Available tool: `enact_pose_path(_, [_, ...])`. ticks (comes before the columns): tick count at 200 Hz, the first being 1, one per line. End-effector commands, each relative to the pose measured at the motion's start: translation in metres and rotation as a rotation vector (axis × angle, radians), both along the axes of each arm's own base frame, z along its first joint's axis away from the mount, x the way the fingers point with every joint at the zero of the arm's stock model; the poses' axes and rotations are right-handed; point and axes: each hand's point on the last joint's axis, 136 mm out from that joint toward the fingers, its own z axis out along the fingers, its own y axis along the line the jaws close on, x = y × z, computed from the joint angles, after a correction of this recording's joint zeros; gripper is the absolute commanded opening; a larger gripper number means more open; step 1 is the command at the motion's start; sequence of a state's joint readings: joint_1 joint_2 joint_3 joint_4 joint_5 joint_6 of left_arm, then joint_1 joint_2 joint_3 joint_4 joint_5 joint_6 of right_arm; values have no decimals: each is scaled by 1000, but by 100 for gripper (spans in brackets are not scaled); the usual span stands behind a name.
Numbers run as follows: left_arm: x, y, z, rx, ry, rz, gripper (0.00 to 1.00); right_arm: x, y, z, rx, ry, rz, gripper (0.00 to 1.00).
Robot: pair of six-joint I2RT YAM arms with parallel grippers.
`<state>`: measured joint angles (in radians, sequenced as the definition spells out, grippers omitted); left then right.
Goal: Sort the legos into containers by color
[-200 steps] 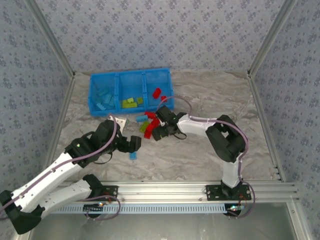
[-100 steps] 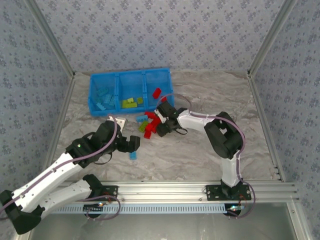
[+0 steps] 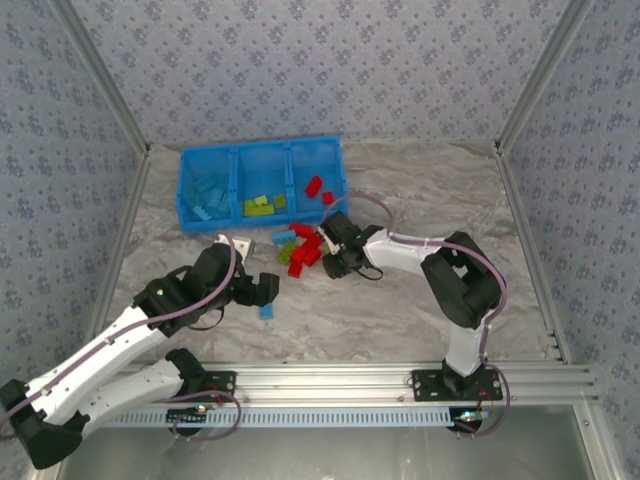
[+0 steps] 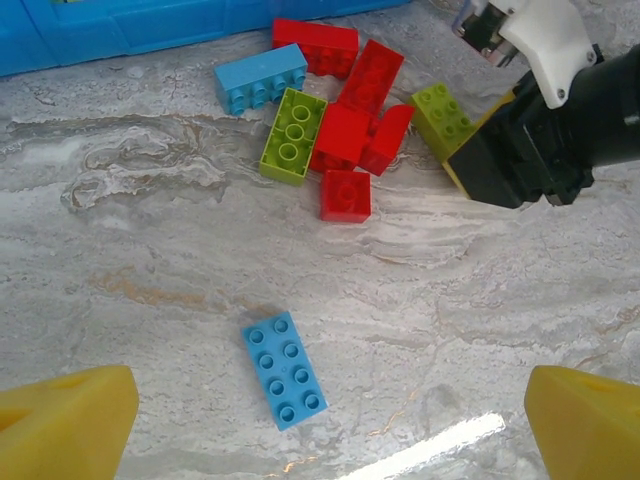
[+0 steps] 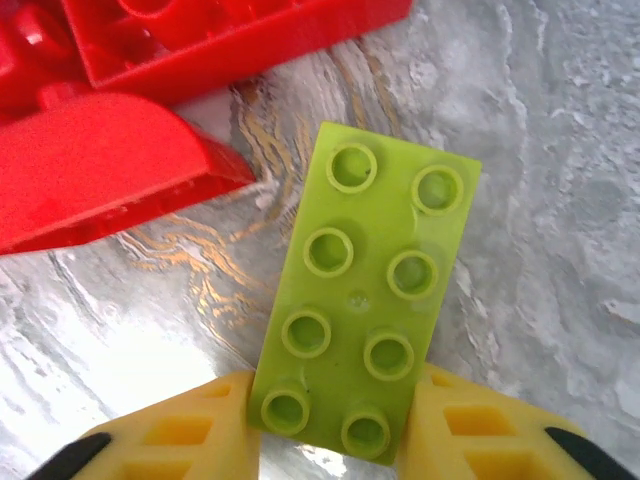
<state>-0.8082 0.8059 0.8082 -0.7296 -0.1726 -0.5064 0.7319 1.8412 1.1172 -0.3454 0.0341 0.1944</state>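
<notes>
Right claw: my right claw (image 5: 335,425) is pinching the lime green brick (image 5: 365,300). One yellow finger (image 5: 190,430) presses on each long side, at the brick's lower end in the right wrist frame.
Left claw: my left claw (image 4: 320,430) is spread wide and holds nothing. It hangs over the loose light blue brick (image 4: 285,370) at lower centre of the left wrist frame.
Where the brick lies: flat on the marble table (image 5: 560,200), studs up. In the top view it sits right of centre, at the right edge of the loose pile.
Neighbours: a rounded red brick (image 5: 100,175) lies just beside its upper left corner. I cannot tell if the two touch.
How it will handle: I judge it light, rigid and hard to damage. The sides are smooth plastic and likely slippery under my pads.
Where to take hold: across the narrow width, on the flat side walls. My grip sits near one end, so the long free end may droop or swivel on the lift. A hold nearer the middle would be steadier.
Where it belongs: probably the middle compartment (image 3: 262,175) of the blue tray (image 3: 260,148), upper left of centre in the top view, where green bricks already lie.
</notes>
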Motion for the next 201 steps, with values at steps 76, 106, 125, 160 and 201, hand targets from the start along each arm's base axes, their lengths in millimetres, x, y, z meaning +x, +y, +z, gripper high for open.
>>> enact_pose_path(76, [2, 27, 51, -118, -148, 143, 99, -45, 10, 166, 253, -291, -8, 28])
enact_pose_path(106, [2, 40, 77, -172, -224, 197, 99, -47, 62, 233, 440, -437, 145, 28])
enact_pose_path(125, [0, 45, 81, -185, -232, 216, 99, -20, 94, 244, 417, -479, 170, 28])
enact_pose_path(160, [-6, 56, 70, -152, -201, 238, 99, 47, 149, 218, 286, -516, 177, 28])
enact_pose_path(201, [-16, 68, 53, -124, -164, 262, 99, 115, 189, 152, 185, -488, 152, 27])
